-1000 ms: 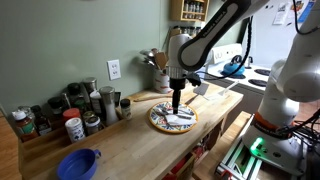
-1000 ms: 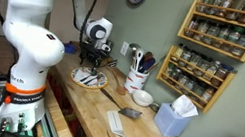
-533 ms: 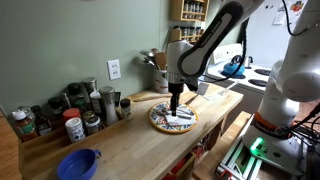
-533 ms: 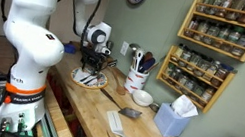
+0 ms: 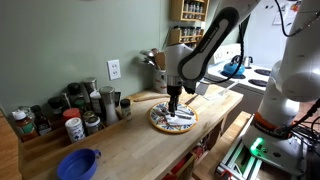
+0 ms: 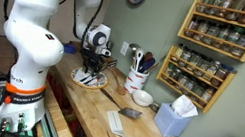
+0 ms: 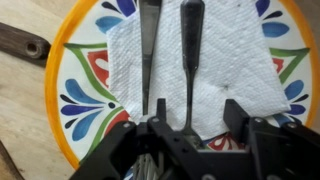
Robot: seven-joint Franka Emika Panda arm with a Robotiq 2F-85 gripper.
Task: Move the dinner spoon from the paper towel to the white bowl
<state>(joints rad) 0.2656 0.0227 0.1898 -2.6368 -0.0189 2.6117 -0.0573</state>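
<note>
A yellow-rimmed, blue-patterned plate [image 7: 75, 100] carries the white paper towel [image 7: 230, 60]. Two dark utensil handles lie on the towel: a thin one [image 7: 150, 45] and a wider one, the dinner spoon [image 7: 190, 40]. Their heads are hidden under my gripper. My gripper [image 7: 197, 110] is open and empty, low over the plate, with the spoon's handle running between its fingers. The gripper [image 5: 174, 103] and plate [image 5: 160, 123] show in both exterior views, as do the gripper [image 6: 89, 70] and plate [image 6: 99, 83]. The white bowl [image 6: 142, 97] stands further along the counter.
Spice jars [image 5: 70, 112] and a blue bowl [image 5: 78, 163] stand at one end of the counter. A utensil crock [image 6: 137, 76], a tissue box [image 6: 173, 116], a spatula [image 6: 117, 129] and a wooden spoon [image 6: 130, 112] are near the white bowl. A dark handle [image 7: 20, 45] lies beside the plate.
My gripper has come down a little closer to the plate. Nothing on the counter has moved.
</note>
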